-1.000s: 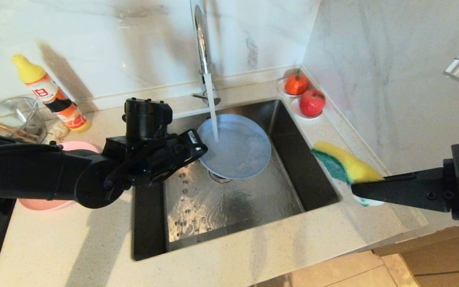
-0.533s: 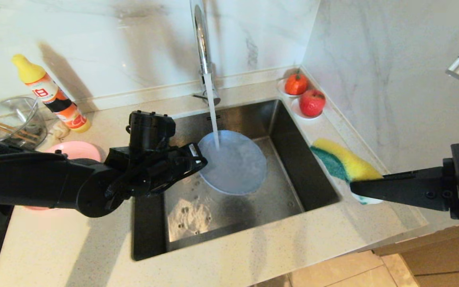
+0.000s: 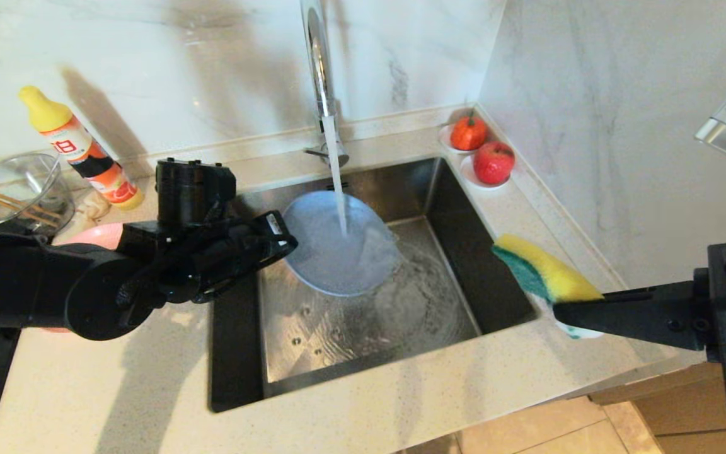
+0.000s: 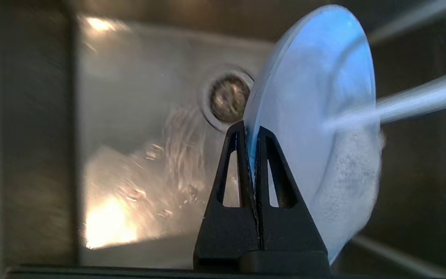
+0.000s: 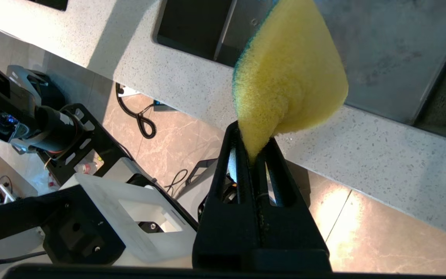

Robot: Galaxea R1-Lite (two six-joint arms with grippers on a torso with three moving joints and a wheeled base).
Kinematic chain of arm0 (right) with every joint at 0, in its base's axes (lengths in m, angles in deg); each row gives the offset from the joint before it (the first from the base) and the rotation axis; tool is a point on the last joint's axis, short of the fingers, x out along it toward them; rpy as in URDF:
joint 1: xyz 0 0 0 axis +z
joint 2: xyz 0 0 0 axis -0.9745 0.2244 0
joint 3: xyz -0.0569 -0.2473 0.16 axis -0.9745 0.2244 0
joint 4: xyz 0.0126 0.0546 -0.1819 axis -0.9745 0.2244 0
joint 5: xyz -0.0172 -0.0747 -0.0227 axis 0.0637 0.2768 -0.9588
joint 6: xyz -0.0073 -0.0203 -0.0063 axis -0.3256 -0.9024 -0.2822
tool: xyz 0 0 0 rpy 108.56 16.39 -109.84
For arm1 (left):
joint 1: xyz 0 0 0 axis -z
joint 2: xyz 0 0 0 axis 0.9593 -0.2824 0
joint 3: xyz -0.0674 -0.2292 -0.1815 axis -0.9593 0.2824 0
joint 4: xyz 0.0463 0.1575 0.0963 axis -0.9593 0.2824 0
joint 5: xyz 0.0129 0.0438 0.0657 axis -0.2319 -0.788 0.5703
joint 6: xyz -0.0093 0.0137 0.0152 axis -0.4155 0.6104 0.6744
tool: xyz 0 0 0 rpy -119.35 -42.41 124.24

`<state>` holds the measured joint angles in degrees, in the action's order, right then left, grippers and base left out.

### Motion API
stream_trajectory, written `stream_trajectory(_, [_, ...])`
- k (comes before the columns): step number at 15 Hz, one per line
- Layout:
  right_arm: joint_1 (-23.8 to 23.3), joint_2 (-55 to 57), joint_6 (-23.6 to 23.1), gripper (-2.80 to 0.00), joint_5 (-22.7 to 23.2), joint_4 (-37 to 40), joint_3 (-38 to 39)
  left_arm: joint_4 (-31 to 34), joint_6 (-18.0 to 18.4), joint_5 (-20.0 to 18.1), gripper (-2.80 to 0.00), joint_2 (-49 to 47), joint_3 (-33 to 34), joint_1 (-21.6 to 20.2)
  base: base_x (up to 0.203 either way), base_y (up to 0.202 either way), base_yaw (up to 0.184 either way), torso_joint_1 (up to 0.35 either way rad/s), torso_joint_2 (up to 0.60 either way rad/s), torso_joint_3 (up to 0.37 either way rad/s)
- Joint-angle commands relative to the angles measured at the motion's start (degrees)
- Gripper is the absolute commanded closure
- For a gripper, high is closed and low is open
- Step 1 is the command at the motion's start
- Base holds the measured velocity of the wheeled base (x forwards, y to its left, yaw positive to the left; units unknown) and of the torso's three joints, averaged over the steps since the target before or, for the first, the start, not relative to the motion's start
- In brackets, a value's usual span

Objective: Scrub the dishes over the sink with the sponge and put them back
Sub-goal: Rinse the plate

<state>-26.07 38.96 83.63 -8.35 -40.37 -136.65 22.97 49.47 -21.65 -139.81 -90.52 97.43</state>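
Both arms are matte black, built of blocky housings and rounded joint casings. The left gripper (image 4: 251, 133) ends in two slim black fingers (image 4: 234, 170), each a tapering wedge with a long triangular cut-out, rising from one broad black base; the right gripper (image 5: 252, 149) has the same shape, and the right arm (image 3: 684, 312) shows small round screw heads along its flat side. A boxy black module (image 3: 194, 184) sits atop the left wrist, with a small white label (image 3: 273, 222) near the finger base.

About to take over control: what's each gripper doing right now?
Left gripper: shut on the light blue plate, held under the running water over the sink.
Right gripper: shut on the sponge, beside the sink.
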Motion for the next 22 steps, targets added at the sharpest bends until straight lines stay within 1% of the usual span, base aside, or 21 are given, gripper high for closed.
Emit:
stream_trajectory(1, [0.0,-0.6,0.1,0.00,0.0,0.1,1.0,-0.4,1.2,1.7,0.00,1.4,0.0,-1.5,0.000,0.000,0.000,0.000,0.00,0.000])
stream_trajectory(2, [0.0,-0.6,0.1,0.00,0.0,-0.6,1.5,-0.4,2.8,2.4,0.00,2.3,0.1,-2.2,0.000,0.000,0.000,0.000,0.00,0.000])
stream_trajectory(4, [0.0,-0.3,0.1,0.00,-0.1,-1.0,1.6,-0.6,6.2,2.7,0.00,3.8,1.0,-3.2,0.000,0.000,0.000,0.000,0.00,0.000])
stream_trajectory(7, [0.0,-0.4,0.5,0.00,-0.1,-1.0,2.0,-0.8,10.2,3.4,0.00,6.7,2.9,-4.0,0.000,0.000,0.000,0.000,0.00,0.000])
stream_trajectory(8, [0.0,-0.4,1.4,0.00,0.0,-1.0,2.2,-2.7,11.6,4.4,0.00,7.1,3.3,-4.3,0.000,0.000,0.000,0.000,0.00,0.000])
stream_trajectory(9, [0.0,-0.4,1.5,0.00,0.0,-1.0,2.2,-5.7,12.7,5.4,0.00,7.2,3.7,-4.5,0.000,0.000,0.000,0.000,0.00,0.000])
stream_trajectory(10, [0.0,-0.4,1.5,0.00,-0.1,-1.0,2.2,-8.9,15.0,6.4,0.00,7.6,4.5,-4.6,0.000,0.000,0.000,0.000,0.00,0.000])
stream_trajectory(13, [-0.1,-0.4,1.6,0.00,-0.3,-0.9,2.5,-19.2,24.9,7.6,0.00,9.9,10.2,-5.0,0.000,0.000,0.000,0.000,0.00,0.000])
stream_trajectory(15, [-0.2,-0.4,1.6,0.00,-0.4,-0.9,3.1,-26.6,32.7,7.7,0.00,11.2,13.0,-5.0,0.000,0.000,0.000,0.000,0.00,0.000])
stream_trajectory(18, [-0.3,-0.4,1.8,0.00,-0.4,-0.9,4.0,-37.2,42.3,7.7,0.00,12.6,18.0,-5.0,0.000,0.000,0.000,0.000,0.00,0.000])
stream_trajectory(19, [-0.4,-0.9,1.8,0.00,-0.6,-0.9,4.1,-39.2,43.7,7.5,0.00,12.7,18.9,-5.0,0.000,0.000,0.000,0.000,0.00,0.000])
stream_trajectory(20, [-0.5,-1.0,1.8,0.00,-0.6,-0.8,4.0,-43.4,45.4,7.4,0.00,12.6,20.6,-5.0,0.000,0.000,0.000,0.000,0.00,0.000])
stream_trajectory(21, [-1.5,-1.5,1.6,0.00,-0.7,-0.6,3.9,-49.6,47.0,7.2,0.00,12.3,22.9,-5.0,0.000,0.000,0.000,0.000,0.00,0.000])
stream_trajectory(22, [-1.8,-1.4,1.5,0.00,-0.8,-0.5,3.6,-53.9,49.0,6.7,0.00,12.1,24.6,-5.0,0.000,0.000,0.000,0.000,0.00,0.000])
